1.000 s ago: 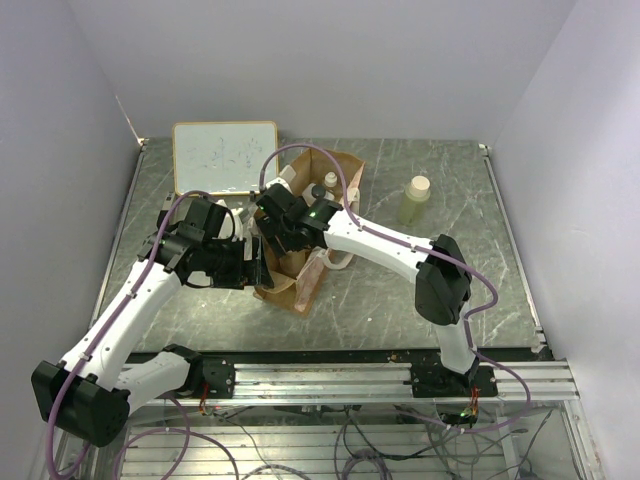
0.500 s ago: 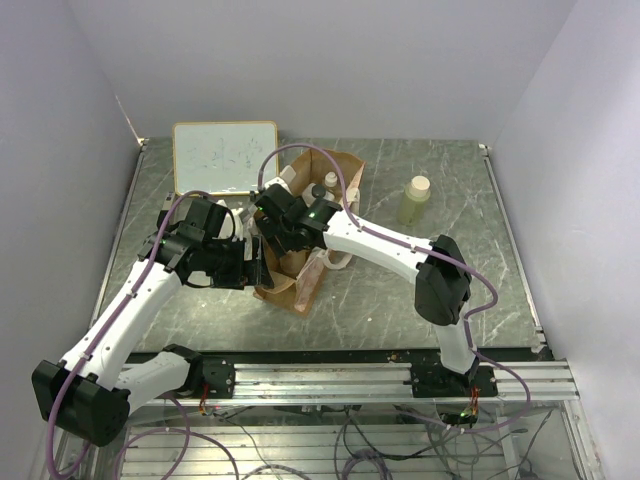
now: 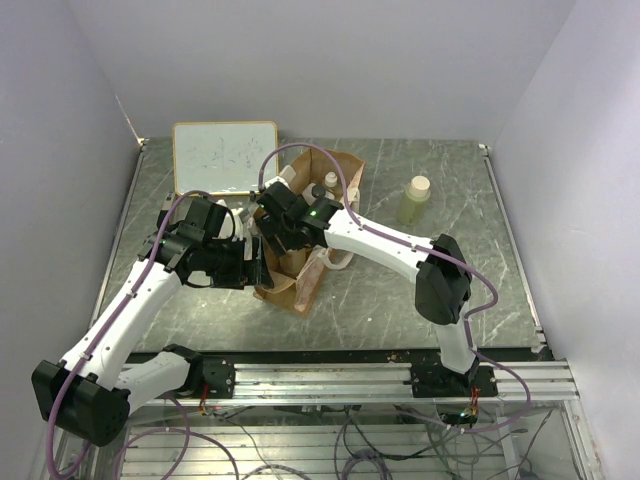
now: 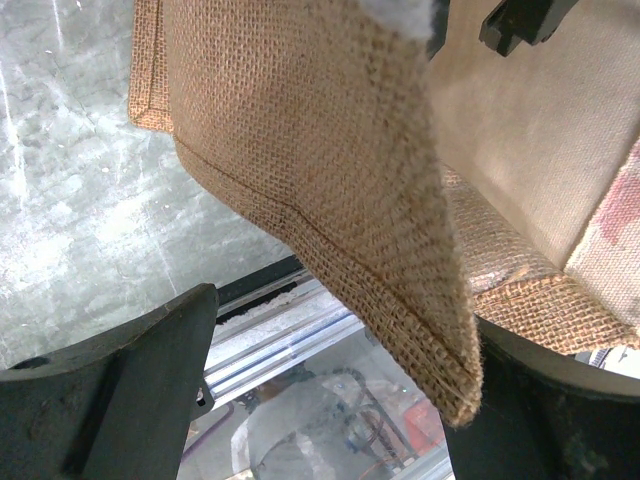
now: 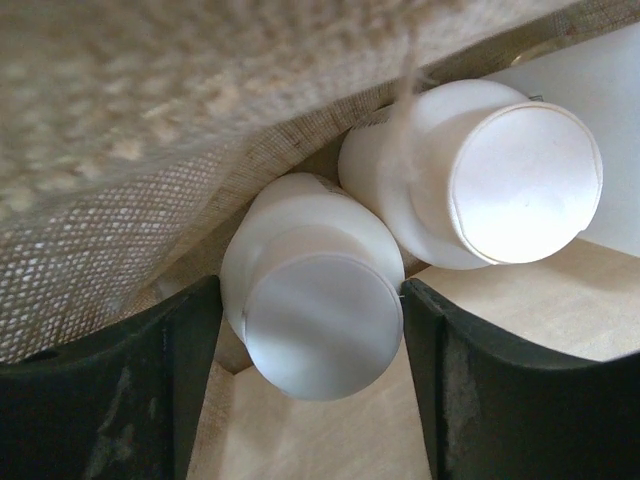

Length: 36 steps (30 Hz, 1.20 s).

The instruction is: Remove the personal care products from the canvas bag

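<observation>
Deep inside the canvas bag [image 3: 290, 285], a cream round-capped bottle [image 5: 315, 345] is seen lying cap-outward against the woven wall, touching a second bottle [image 5: 500, 170] of the same kind above and to its right. The right gripper [image 5: 308, 295] is set astride the nearer bottle, with a finger close at each side of the cap; whether the pads already press cannot be told. The bottle is judged light, rigid and smooth-sided, so a slip along its round body is to be expected. A hold across the cap or just below it, square to the axis, is thought best. The bag is soft, coarse cloth and is judged likely to sag and snag the fingers on withdrawal. Its lower corner is framed between the wide-open jaws of the left gripper [image 4: 335, 340], the cloth near one finger but not clamped. On the table [image 3: 450, 270] the bag lies beside a whiteboard [image 3: 225, 155]; one capped bottle [image 3: 414, 198] stands upright outside, well apart to the right.
</observation>
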Motion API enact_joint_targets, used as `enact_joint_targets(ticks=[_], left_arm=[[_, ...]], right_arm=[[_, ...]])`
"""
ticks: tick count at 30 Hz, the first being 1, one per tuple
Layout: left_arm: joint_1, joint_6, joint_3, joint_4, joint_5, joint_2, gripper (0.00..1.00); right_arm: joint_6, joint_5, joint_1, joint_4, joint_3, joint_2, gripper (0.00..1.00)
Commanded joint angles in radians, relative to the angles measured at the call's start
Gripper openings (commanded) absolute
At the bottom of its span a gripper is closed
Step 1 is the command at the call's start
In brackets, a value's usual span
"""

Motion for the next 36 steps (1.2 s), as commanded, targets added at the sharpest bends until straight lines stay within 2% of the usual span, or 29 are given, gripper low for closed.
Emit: enact_joint_targets(ticks=[1,3,5,7,13,16,21,23,36], left_arm=[[-0.005,0.019,0.011,-0.081,-0.006,0.004,0.91],[-0.005,0.020,0.011,-0.081,-0.008,0.006,0.91],[-0.005,0.021,0.009,-0.080,-0.007,0.008,0.91],[-0.005,0.023,0.011,-0.079,-0.005,0.011,0.91],[-0.005,0.026,0.014,-0.076,-0.005,0.016,0.91],[-0.006,0.027,0.014,-0.076,-0.005,0.018,0.91],[-0.005,0.028,0.011,-0.074,-0.008,0.017,0.91],[-0.005,0.029,0.012,-0.074,-0.011,0.017,0.91],[-0.005,0.023,0.029,-0.072,-0.044,0.009,0.91]], right_arm=[[-0.015,0.012,-0.014,0.063,0.017,0.012,0.64],[-0.019,0.003,-0.015,0.072,0.010,0.009,0.60],[-0.018,-0.001,-0.020,0.067,0.014,0.019,0.69],[-0.015,0.007,-0.022,0.052,0.023,0.030,0.73],[-0.017,-0.006,-0.029,0.071,0.007,0.027,0.72],[-0.015,-0.018,-0.035,0.073,0.010,0.031,0.60],[-0.014,-0.013,-0.037,0.052,0.039,0.033,0.11],[-0.012,-0.013,-0.035,0.047,0.056,0.027,0.00],[0.088,-0.018,-0.041,0.012,0.087,-0.097,0.00]])
